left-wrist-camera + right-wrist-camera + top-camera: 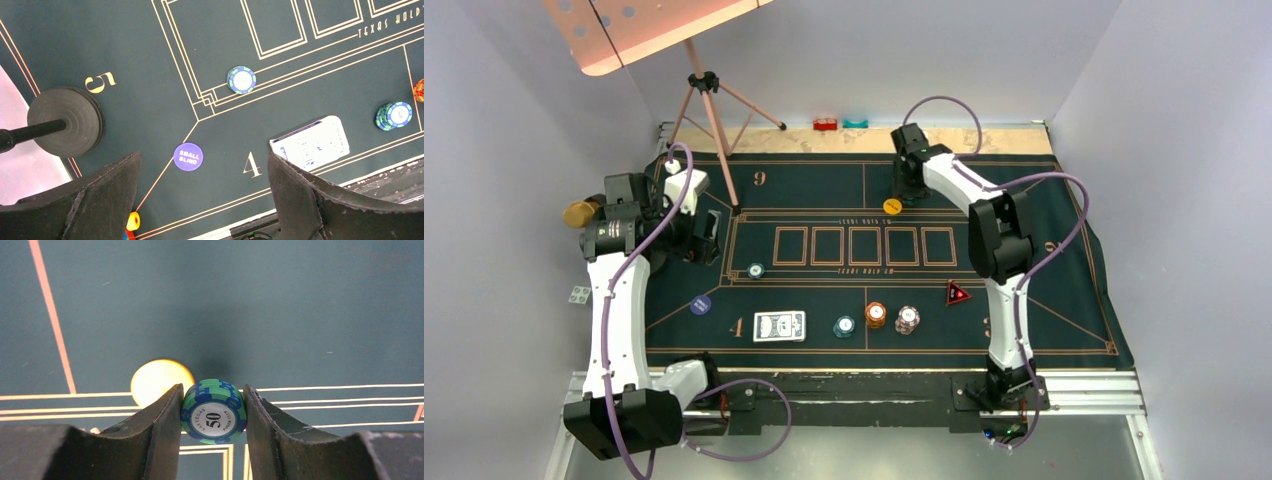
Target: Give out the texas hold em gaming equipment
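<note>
Just beside the teal chip (214,411), yellow disc (161,380).

1. Right fingers (160,440) and the teal chip (214,411) clamped between them: lost under the wrist housing (911,150) in the top view.
2. Yellow disc (159,377): blurred in the right wrist view, lower edge behind a finger. Lettering too small to read from the top.
3. Orange chip stack (419,90): cut by the left wrist view's right edge.
4. Small yellow item (133,221) beside the left fingers (100,200): mostly hidden, can't identify.
5. Red triangle marker (957,293): print too small.
6. Stand foot (65,122): rod runs off the left edge.
</note>
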You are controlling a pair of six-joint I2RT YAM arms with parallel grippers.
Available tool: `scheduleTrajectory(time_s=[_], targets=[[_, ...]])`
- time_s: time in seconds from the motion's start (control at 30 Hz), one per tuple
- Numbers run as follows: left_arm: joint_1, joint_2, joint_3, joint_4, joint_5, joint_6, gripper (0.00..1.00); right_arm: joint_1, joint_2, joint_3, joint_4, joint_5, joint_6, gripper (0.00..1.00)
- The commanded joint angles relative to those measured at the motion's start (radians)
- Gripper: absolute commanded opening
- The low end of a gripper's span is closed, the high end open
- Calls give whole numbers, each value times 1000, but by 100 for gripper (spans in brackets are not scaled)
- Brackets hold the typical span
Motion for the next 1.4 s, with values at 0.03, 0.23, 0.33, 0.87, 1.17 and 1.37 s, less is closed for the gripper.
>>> scheduleTrajectory(time_s=[0.03, 0.23, 0.33, 0.87, 1.17, 1.37], targets=[[-3, -10, -19, 10, 5, 32, 100, -40, -75, -37, 20, 42, 35, 24], [-4, -6, -19, 6, 13, 35, 100, -49, -66, -78, 21, 40, 55, 25], [-3, -9, -17, 2, 15, 36, 100, -50, -51, -69, 19, 26, 57, 32], [-2, -24, -13, -12, 15, 50, 100, -29, -187, -92, -20, 45, 78, 81], [-2, -30, -11, -22, 13, 62, 100, 291, -509, -405, 6, 75, 76, 85], [-3, -29, -3, -31, 5, 70, 100, 520, -646, -565, 51, -31, 73, 90]])
